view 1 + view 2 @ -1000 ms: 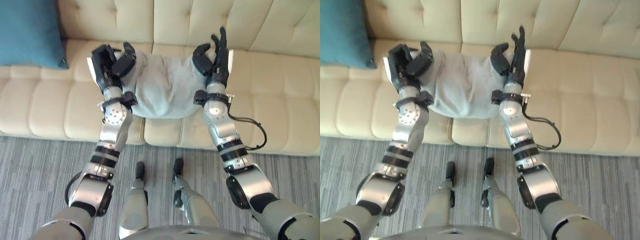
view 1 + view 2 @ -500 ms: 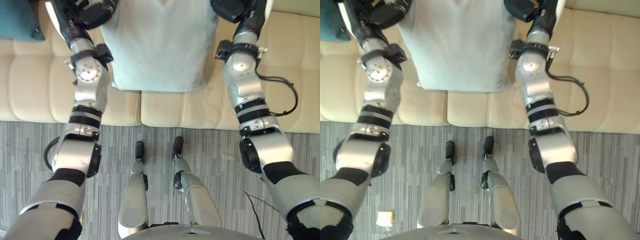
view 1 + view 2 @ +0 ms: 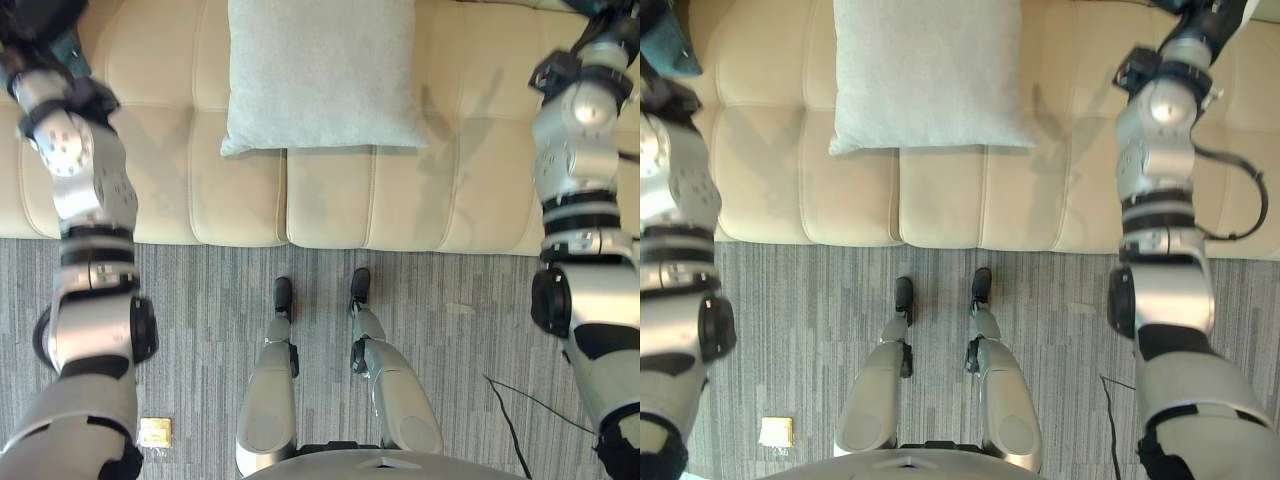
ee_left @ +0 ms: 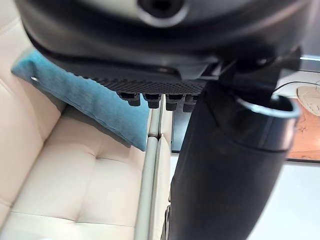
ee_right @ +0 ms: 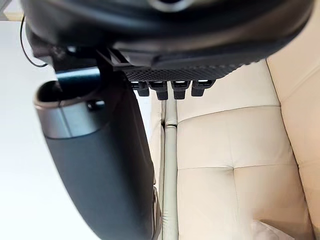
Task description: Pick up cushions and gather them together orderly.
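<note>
A pale grey cushion lies flat on the seat of a cream sofa, in the upper middle of the head views. Its lower edge sits just above the seam between two seat pads and its top runs off the upper edge of the frame. Neither arm touches it. The left arm runs up the left edge of the frame and the right arm up the right edge, with the cushion between them and well apart from both.

A teal cushion shows as a corner in the upper left of the right eye view, well apart from the grey one. In the left wrist view it lies on the sofa seat past the left hand.

The left hand is spread: its fingers show as a short straight row past the palm, curled round nothing, and the thumb stands well apart from them. The right hand is the same, with a straight row of fingers and the thumb held apart from them, over bare sofa seat.

Below the sofa is grey striped carpet. A small yellowish square lies on it at the lower left of the frame.
</note>
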Motion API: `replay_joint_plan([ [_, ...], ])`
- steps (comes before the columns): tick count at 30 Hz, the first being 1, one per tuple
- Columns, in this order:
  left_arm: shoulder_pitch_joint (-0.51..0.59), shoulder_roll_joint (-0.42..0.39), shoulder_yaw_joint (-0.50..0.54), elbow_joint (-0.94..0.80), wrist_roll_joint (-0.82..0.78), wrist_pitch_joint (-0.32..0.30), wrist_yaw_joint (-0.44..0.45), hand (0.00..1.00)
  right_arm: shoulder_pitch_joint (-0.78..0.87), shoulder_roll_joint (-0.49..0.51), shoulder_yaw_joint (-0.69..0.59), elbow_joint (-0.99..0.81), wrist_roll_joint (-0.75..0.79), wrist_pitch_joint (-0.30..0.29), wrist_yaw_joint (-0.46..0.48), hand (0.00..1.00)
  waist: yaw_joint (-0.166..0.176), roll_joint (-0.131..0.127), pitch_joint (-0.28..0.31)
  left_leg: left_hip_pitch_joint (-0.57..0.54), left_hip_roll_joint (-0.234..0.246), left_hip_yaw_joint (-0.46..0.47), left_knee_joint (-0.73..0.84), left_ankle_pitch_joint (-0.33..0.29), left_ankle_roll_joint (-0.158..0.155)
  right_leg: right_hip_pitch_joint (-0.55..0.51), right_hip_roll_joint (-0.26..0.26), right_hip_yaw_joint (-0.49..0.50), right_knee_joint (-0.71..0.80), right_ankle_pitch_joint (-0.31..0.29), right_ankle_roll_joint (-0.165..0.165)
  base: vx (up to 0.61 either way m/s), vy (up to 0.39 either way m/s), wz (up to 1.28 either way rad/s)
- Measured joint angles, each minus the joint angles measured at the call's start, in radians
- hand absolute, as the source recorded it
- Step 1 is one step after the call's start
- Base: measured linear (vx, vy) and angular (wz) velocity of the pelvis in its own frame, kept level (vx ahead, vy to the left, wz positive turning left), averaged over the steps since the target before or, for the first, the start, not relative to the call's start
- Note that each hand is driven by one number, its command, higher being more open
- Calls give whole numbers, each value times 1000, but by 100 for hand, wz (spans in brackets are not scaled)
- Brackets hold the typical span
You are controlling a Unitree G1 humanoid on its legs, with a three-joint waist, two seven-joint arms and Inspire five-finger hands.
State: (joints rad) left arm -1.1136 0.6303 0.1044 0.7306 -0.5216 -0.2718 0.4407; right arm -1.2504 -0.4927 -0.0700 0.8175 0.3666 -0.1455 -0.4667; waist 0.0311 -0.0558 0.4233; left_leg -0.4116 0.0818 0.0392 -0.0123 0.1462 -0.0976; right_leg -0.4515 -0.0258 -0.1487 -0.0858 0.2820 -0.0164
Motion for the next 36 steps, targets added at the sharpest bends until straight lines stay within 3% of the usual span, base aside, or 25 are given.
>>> replay_joint_plan([
  [2,40,2,42,-43,-21,-3,-13,100,17,-18,-2,-22,24,-1,10,100,0,0,0,1,-4,1,0,1,2,1,-3,4,0,0,0,25,70,0],
  [6,328,-14,90,-217,-42,-27,-67,100,251,-21,-25,-204,31,-34,69,100,0,1,-1,28,-4,2,-3,-2,6,26,-3,8,0,-1,1,50,71,0],
  [7,454,-63,102,-267,-58,-27,-91,100,378,-20,-26,-259,31,-35,94,100,1,1,-2,43,-6,1,-3,-5,11,43,-5,9,0,-5,6,41,52,3],
  [8,504,-85,102,-280,-58,-27,-97,100,426,-18,-26,-275,31,-34,104,100,1,1,-3,49,-8,0,-2,-6,12,49,-7,10,0,-9,10,65,88,8],
  [10,743,-222,96,-325,-56,-18,-154,100,678,20,-34,-347,30,-33,165,100,0,3,-8,80,-17,-3,-2,-18,24,86,-17,15,-1,-31,21,66,100,8],
  [12,974,-350,47,-313,-43,40,-214,100,907,113,-64,-373,17,-23,232,100,-3,4,-29,98,-22,-3,-1,-28,30,104,-23,15,-1,-44,29,62,87,4],
  [14,1064,-399,15,-267,13,68,-255,100,1016,169,-73,-373,-20,-10,265,100,-5,7,-40,110,-23,-5,0,-34,28,117,-24,12,0,-52,30,42,63,4],
  [16,1180,-468,-11,-111,103,101,-323,100,1216,301,-68,-366,-96,-4,315,100,-8,16,-91,152,-18,-4,-1,-49,21,158,-25,11,-1,-68,31,62,67,-3],
  [18,1218,-500,-9,-34,139,113,-341,100,1295,359,-64,-339,-150,5,333,100,-8,24,-126,193,-14,-1,-2,-62,19,198,-21,12,-1,-81,31,55,43,-8],
  [20,1271,-538,-9,48,186,124,-366,100,1383,399,-48,-250,-221,14,349,100,-10,33,-200,240,-10,5,-7,-75,18,239,-17,17,-4,-101,34,62,62,-8],
  [24,1284,-550,-9,136,252,128,-387,100,1415,430,-45,-121,-259,23,357,100,-13,29,-266,287,-10,19,-33,-76,18,268,-16,29,-4,-107,34,15,46,-10],
  [32,1277,-547,-1,184,302,129,-385,100,1418,438,-49,8,-288,43,365,100,-13,12,-309,380,-13,65,-70,-77,20,321,-15,73,-3,-112,40,1,75,-18],
  [35,1262,-543,-2,198,335,133,-382,100,1395,438,-50,51,-289,55,369,100,-14,9,-305,384,-11,92,-34,-98,30,301,-23,70,62,-147,61,-6,71,-19],
  [36,1260,-544,-5,195,336,135,-382,100,1392,438,-51,59,-289,58,369,100,-15,13,-306,359,1,99,10,-106,38,275,-35,41,123,-197,110,-35,33,-8],
])
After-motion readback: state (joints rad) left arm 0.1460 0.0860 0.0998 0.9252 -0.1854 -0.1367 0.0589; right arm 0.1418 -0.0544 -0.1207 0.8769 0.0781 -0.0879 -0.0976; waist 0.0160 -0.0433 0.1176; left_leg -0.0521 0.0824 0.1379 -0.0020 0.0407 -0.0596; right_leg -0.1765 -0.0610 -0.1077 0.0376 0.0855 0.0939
